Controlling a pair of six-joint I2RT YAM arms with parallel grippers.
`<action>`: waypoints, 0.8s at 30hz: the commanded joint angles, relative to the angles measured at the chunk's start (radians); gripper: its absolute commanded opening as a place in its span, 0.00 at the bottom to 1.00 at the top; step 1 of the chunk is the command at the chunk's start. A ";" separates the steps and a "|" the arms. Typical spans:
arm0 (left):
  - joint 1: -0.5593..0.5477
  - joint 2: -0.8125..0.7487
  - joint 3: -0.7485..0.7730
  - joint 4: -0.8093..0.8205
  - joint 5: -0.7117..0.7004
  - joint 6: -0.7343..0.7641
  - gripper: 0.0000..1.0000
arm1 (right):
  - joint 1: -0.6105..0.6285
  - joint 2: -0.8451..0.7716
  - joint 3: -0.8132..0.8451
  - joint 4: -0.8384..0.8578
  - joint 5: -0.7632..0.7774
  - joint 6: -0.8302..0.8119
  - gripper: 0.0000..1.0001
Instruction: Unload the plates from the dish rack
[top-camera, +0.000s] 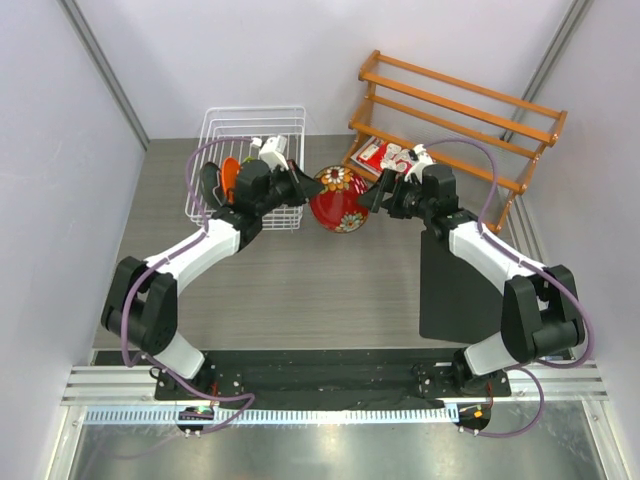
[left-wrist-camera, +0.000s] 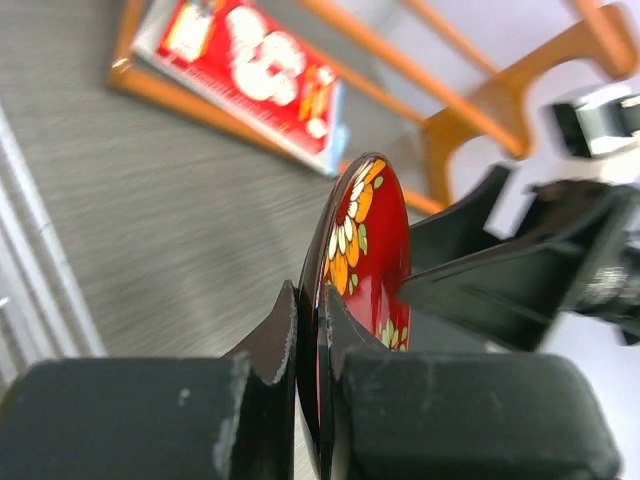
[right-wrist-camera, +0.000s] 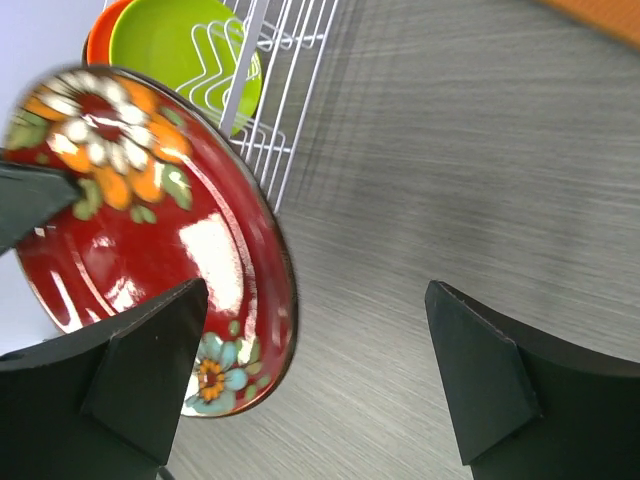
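My left gripper (top-camera: 312, 186) (left-wrist-camera: 310, 312) is shut on the rim of the glossy red floral plate (top-camera: 340, 200) (left-wrist-camera: 378, 240) and holds it on edge above the table, just right of the white wire dish rack (top-camera: 250, 160) (right-wrist-camera: 272, 100). My right gripper (top-camera: 374, 196) (right-wrist-camera: 315, 345) is open at the plate's far side. The plate's (right-wrist-camera: 130, 215) lower rim reaches into the gap next to one finger (right-wrist-camera: 140, 360); I cannot tell if it touches. The orange plate (top-camera: 230, 172) (right-wrist-camera: 103, 38), the lime green plate (right-wrist-camera: 180, 50) and a dark plate (top-camera: 209, 181) stand in the rack.
An orange wooden slatted shelf (top-camera: 455, 115) stands at the back right, with a red-and-white pack (top-camera: 378, 155) (left-wrist-camera: 250, 65) under it. A black mat (top-camera: 460, 290) lies on the table's right side. Grey walls close in on both sides.
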 joint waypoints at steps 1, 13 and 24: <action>-0.002 0.013 -0.008 0.248 0.088 -0.106 0.00 | -0.021 0.013 -0.027 0.131 -0.102 0.068 0.96; -0.002 0.053 -0.068 0.333 0.071 -0.143 0.00 | -0.070 0.039 -0.127 0.356 -0.283 0.183 0.50; -0.002 0.110 -0.080 0.422 0.100 -0.208 0.00 | -0.108 0.105 -0.191 0.582 -0.404 0.344 0.24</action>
